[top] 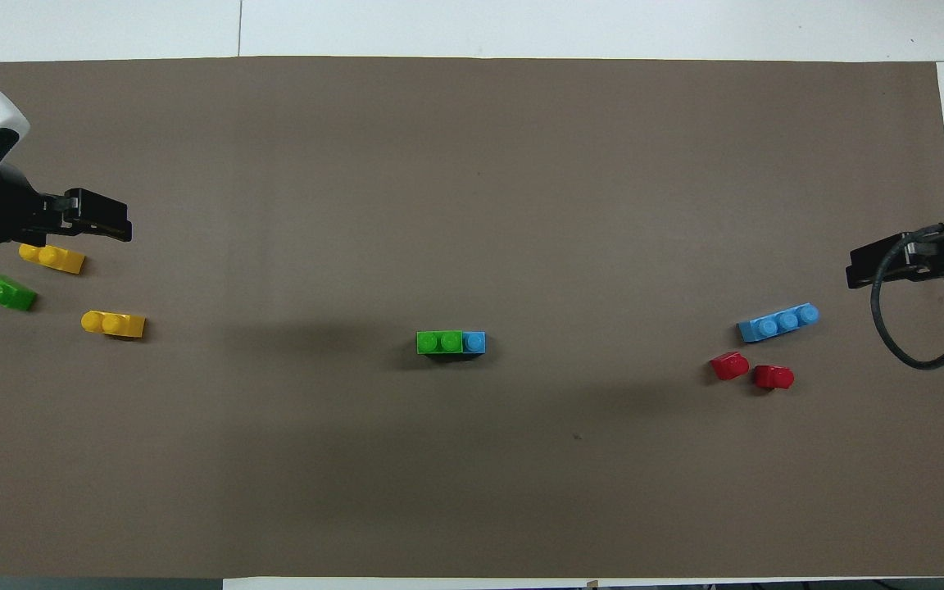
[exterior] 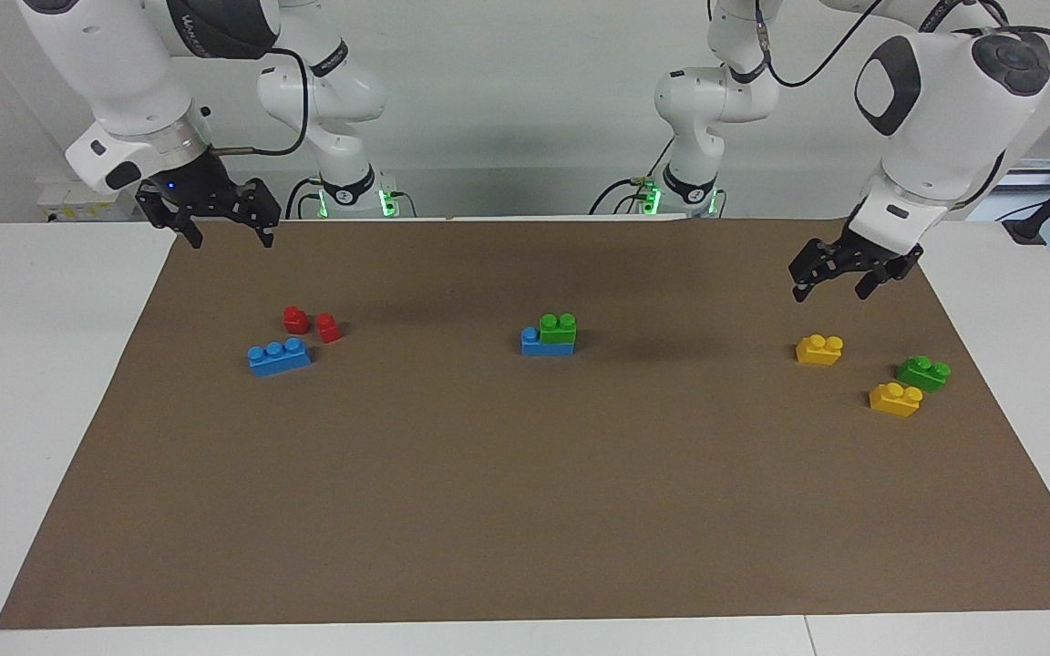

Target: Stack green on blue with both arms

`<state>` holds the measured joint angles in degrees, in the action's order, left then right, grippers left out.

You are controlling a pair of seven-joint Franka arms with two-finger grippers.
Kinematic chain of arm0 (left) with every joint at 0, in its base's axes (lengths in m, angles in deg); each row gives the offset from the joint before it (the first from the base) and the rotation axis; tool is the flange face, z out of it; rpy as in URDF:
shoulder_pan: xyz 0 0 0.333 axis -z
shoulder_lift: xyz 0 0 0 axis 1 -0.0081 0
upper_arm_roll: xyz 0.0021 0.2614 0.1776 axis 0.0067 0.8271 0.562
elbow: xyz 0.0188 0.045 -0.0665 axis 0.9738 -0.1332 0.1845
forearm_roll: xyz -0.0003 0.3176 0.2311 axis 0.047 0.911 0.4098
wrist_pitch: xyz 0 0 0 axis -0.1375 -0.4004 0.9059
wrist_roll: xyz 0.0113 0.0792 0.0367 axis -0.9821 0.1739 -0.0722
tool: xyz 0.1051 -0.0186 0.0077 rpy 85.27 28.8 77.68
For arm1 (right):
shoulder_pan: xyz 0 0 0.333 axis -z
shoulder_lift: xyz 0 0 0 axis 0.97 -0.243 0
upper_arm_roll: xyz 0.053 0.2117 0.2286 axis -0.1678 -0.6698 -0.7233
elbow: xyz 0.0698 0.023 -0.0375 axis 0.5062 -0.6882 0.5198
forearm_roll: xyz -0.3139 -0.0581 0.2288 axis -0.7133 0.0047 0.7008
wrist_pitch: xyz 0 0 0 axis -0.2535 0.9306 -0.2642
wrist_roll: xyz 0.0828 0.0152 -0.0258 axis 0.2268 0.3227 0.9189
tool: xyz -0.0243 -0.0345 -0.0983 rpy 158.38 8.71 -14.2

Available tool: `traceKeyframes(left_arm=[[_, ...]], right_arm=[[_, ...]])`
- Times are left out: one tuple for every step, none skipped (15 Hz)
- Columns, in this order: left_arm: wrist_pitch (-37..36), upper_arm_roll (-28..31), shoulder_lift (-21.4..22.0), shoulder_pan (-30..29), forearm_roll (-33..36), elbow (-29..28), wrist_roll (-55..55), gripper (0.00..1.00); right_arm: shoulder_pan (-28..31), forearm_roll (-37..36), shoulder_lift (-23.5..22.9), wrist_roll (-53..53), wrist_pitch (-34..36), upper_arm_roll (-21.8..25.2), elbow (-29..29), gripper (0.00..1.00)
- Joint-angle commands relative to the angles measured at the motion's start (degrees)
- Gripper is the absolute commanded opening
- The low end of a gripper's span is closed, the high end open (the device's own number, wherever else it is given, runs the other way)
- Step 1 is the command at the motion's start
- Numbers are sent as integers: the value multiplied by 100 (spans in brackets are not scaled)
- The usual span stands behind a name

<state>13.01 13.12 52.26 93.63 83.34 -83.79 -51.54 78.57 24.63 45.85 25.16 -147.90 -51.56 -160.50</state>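
Stood open and empty, jaws of the left gripper (exterior: 839,273), raised over bare mat at the left arm's end of the table, near the yellow bricks. Stood open and empty too, jaws of the right gripper (exterior: 226,219), raised over the mat at the right arm's end. Sat stacked at mid-table: one green brick (exterior: 559,328) pressed on a blue brick (exterior: 543,344), covering two studs and leaving one blue stud bare toward the right arm's end. Lay loose toward the right arm's end: second blue brick (exterior: 280,356), with two red bricks (exterior: 311,323) just beside it, nearer to the robots. Lay loose toward the left arm's end: second green brick (exterior: 923,373), set between two yellow bricks (exterior: 819,350), one nearer to the robots, the other just beside it and farther from them. Spread beneath everything: brown mat (exterior: 525,510) on a white table (exterior: 33,383).
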Motion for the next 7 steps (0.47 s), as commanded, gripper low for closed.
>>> traceKeyframes(left_arm=[[-124,-32,21,-75,-111,86,-119,100],[-124,-32,21,-75,-111,78,-119,100],[-124,-32,12,-75,-111,86,-119,100],[-124,-32,12,-75,-111,78,-119,100],[-132,-32,12,-75,-111,86,-110,100],[-141,-32,20,-75,-111,86,-110,100],[-133,-41,21,-75,-111,86,-110,100]], right_arm=[[88,-135,28,179,-132,-70,-74,100],[88,-135,28,179,-132,-79,-74,100],[88,-126,28,196,-132,-79,-74,100],[88,-126,28,214,-132,-79,-74,100],[88,-118,28,214,-132,-79,-74,100],[88,-109,28,197,-132,-79,-74,100],[88,-100,28,179,-132,-79,-74,100]])
